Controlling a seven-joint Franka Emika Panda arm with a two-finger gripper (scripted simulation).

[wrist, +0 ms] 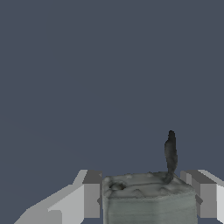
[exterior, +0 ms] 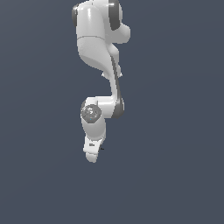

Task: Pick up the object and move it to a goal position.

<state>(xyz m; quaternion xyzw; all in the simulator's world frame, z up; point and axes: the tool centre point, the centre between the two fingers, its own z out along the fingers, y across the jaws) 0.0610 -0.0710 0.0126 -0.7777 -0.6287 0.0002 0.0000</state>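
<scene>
- As we read the wrist view, the object (wrist: 148, 199) sits between the two fingers (wrist: 92, 199) of the gripper (wrist: 146, 201), which look pressed against its sides, so we judge the gripper closed on it.
- A thin dark spike rises from the block's upper face; we cannot tell what it is.
- From the exterior view, the arm (exterior: 98, 57) hangs down with the gripper (exterior: 92, 155) at its lower end, and only a dark speck beside it hints at the block.
- No goal marker shows in either view, and the plain grey ground gives no edges to place things by.
- We judge the step in hand to be the carry: the next move calls for a steady grip while travelling to the goal.
</scene>
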